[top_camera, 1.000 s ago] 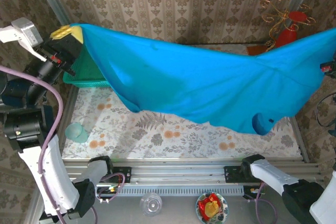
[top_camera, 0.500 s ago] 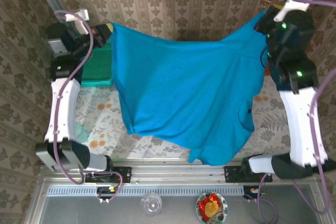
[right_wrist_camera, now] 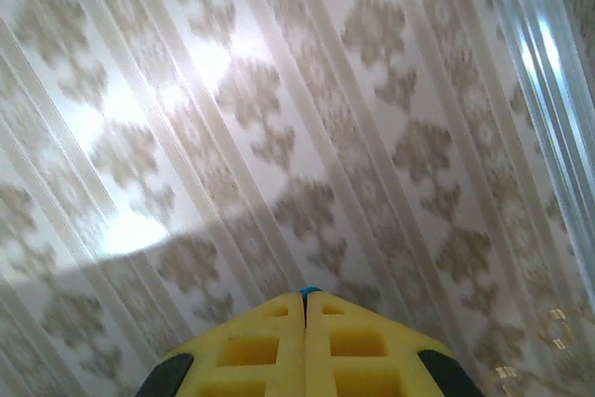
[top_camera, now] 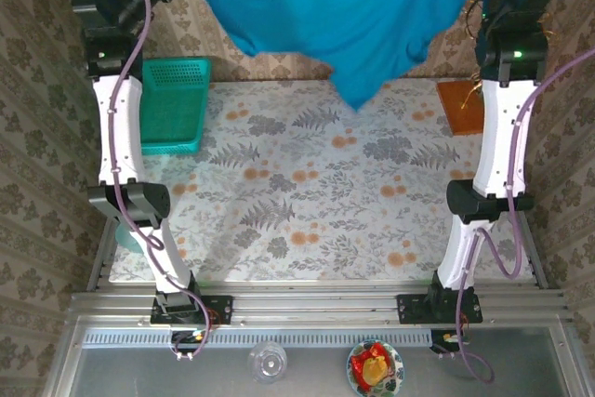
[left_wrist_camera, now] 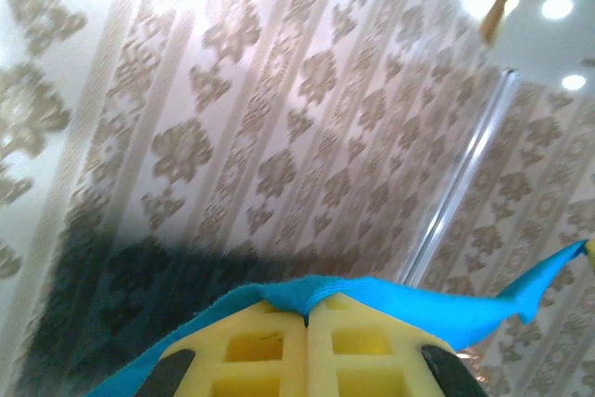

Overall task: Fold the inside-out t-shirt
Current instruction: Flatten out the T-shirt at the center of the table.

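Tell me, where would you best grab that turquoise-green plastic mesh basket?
Probably by the long inner rim of the turquoise-green plastic mesh basket, from above: it lies open side up, so that thin wall stands free to pinch.

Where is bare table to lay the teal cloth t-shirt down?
The middle of the floral tabletop is free, between the green plastic mesh basket far left and the flat orange mat far right. Those far corners are crowded.
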You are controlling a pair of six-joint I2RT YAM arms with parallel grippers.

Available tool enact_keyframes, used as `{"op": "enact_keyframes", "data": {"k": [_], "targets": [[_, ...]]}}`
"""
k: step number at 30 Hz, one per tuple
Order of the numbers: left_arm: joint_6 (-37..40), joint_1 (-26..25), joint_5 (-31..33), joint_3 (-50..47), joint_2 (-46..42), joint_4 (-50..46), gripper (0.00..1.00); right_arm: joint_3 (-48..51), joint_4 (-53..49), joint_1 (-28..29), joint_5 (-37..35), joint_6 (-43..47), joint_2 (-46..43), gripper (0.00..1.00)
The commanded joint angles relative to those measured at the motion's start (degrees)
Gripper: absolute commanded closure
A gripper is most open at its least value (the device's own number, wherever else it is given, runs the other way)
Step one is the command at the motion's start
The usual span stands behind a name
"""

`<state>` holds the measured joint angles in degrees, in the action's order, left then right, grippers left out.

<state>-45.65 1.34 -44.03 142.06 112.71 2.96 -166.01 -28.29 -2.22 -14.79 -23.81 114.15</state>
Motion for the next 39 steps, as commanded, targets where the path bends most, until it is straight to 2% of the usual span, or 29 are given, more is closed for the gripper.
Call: {"op": "enact_keyframes", "data": {"k": [1,3,5,10,15,19,24,27,39], "targets": [[-7.9,1.4,-3.4,0.2,1.3,7.0,1.00,2.0,-2.1,-1.6,3.3,-4.7,-3.0,1.00],[-8.8,1.4,-5.5,-5.8,-0.9,8.9,1.00,10.0,-4.0,-1.9,5.3,-4.9,-7.3,1.00],[-8.6,1.4,-6.6,-16.5,-5.3,11.1,1.00,22.7,-3.0,-1.9,7.4,-5.2,-14.1,1.00],[-3.1,1.0,-6.2,-49.9,-21.8,14.7,1.00,65.3,9.3,-1.9,8.9,-8.7,-37.0,1.00],[5.0,-1.0,-4.4,-75.1,-32.3,8.4,1.00,91.1,7.6,-2.0,10.2,-11.2,-50.0,1.00],[11.5,-3.2,0.3,-89.4,-37.7,1.5,1.00,106.3,3.7,-2.0,12.1,-12.2,-56.0,1.00],[17.6,-7.2,10.1,-99.4,-41.5,-9.2,1.00,119.0,-2.0,-2.0,13.0,-12.8,-61.3,1.00],[18.1,-8.6,12.3,-104.1,-43.6,-12.7,1.00,123.9,-6.4,-2.0,13.4,-14.6,-63.9,1.00],[13.7,-9.0,22.0,-114.6,-64.6,-27.4,1.00,129.4,-25.3,-1.9,16.8,-24.4,-78.8,1.00]]}}
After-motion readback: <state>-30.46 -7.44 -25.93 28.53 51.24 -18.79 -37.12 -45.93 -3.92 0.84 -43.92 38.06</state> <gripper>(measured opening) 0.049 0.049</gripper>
